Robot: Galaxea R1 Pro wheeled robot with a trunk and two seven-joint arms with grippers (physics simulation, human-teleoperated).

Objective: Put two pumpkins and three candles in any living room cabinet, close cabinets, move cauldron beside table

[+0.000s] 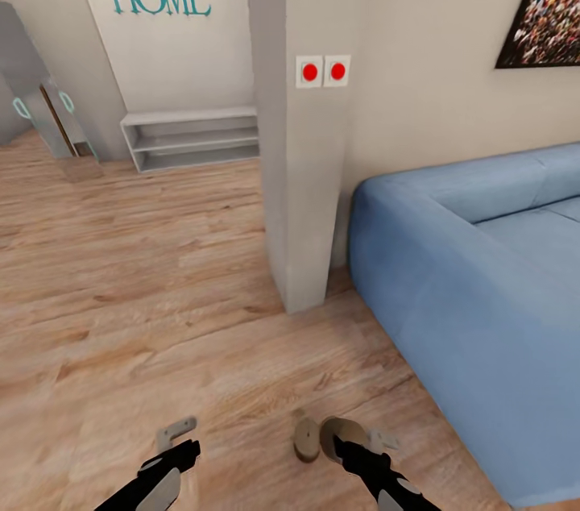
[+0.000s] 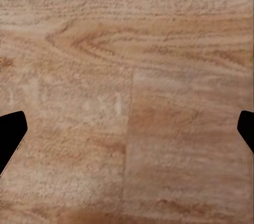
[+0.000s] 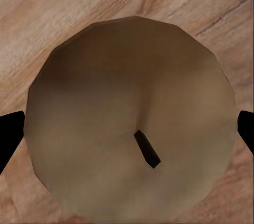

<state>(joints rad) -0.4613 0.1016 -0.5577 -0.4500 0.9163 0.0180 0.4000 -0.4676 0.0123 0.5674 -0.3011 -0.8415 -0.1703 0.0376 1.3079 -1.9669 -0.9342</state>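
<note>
A tan-beige candle (image 1: 336, 432) with a short dark wick sits in my right gripper (image 1: 346, 440), low over the wooden floor at the bottom of the head view. In the right wrist view the candle (image 3: 132, 123) spans the whole gap between the two black fingertips (image 3: 10, 134), so the gripper is shut on it. My left gripper (image 1: 179, 437) hangs over bare floor at the lower left. It is open, its fingertips (image 2: 11, 131) wide apart with nothing between them. Pumpkins, cabinet, cauldron and table are out of view.
A blue sofa (image 1: 483, 277) fills the right side. A pale pillar (image 1: 298, 189) with two red buttons (image 1: 323, 72) stands straight ahead. Beyond it a low grey shelf (image 1: 193, 139) stands against the back wall, and a glass door (image 1: 44, 112) is at far left. Wooden floor (image 1: 145, 269) stretches ahead on the left.
</note>
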